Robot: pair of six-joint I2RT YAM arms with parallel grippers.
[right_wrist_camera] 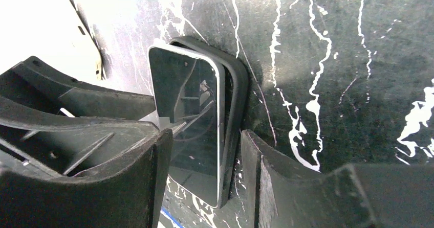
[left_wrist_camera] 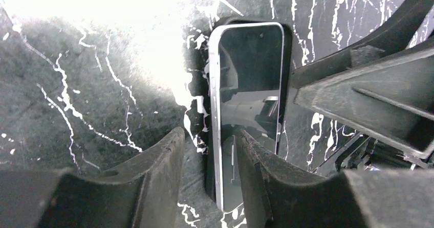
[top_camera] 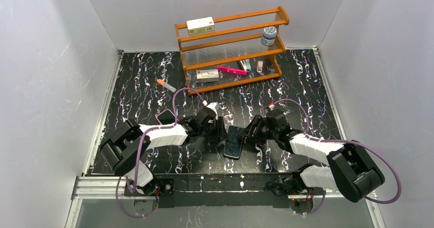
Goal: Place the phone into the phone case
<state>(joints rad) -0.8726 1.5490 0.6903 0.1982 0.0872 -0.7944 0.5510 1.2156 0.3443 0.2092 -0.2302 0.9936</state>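
1. Inspecting the work area from above, I found the phone (top_camera: pixel 234 142) lying screen-up on the black marbled table (top_camera: pixel 143 95), near its front edge and between my two grippers.
2. The phone sat on top of the phone case (right_wrist_camera: pixel 236 92). The case's black rim wrapped the phone's far end and one long side. Along the other long side the pale metal rim was fully exposed, so the phone did not appear fully seated there.
3. My left gripper (left_wrist_camera: pixel 210 136) was closing. Its jaws stood apart, with bare table showing between one finger (left_wrist_camera: pixel 158 177) and the phone's exposed edge. The other finger overlapped the screen, and I could not tell whether it touched the glass.
4. My right gripper (right_wrist_camera: pixel 205 133) straddled the phone and case from the opposite side. One finger (right_wrist_camera: pixel 271 187) stood just beside the case's outer wall, and the other overlapped part of the screen. The jaws were set wide, but I could not tell whether they pressed on the case or stood clear of it.
5. Each wrist view showed the other arm's gripper close beside the phone.
6. A wooden rack (top_camera: pixel 233 49) holding small items stood at the back of the table, well apart from the phone.
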